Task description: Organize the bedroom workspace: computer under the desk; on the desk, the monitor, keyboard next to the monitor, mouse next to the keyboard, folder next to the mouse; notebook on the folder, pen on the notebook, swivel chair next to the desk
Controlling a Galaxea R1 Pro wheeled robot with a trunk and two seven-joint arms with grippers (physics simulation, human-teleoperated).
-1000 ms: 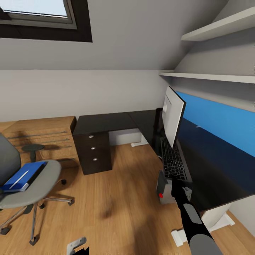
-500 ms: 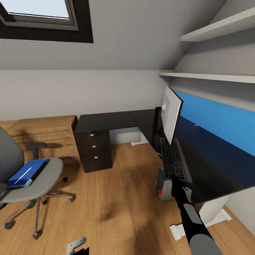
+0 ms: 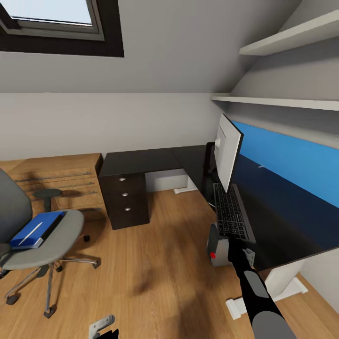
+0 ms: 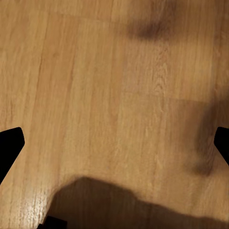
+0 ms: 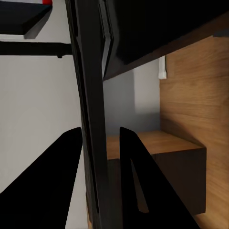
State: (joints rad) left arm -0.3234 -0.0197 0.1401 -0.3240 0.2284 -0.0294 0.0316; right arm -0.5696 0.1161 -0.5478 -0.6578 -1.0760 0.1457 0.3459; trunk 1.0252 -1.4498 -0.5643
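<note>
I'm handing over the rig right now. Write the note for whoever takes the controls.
Left claw: open, holding nothing, over the wood floor.
Right claw: shut on the keyboard's near end; the keyboard is held in the air over the desk edge beside the monitor.
Done: the monitor stands on the desk; the computer sits on the floor under it.
Left: set down the keyboard and place the mouse. The blue folder lies on the swivel chair seat with a slim pale item on top; move it to the desk and stack the notebook and pen. The chair stands apart from the desk; bring it close.
</note>
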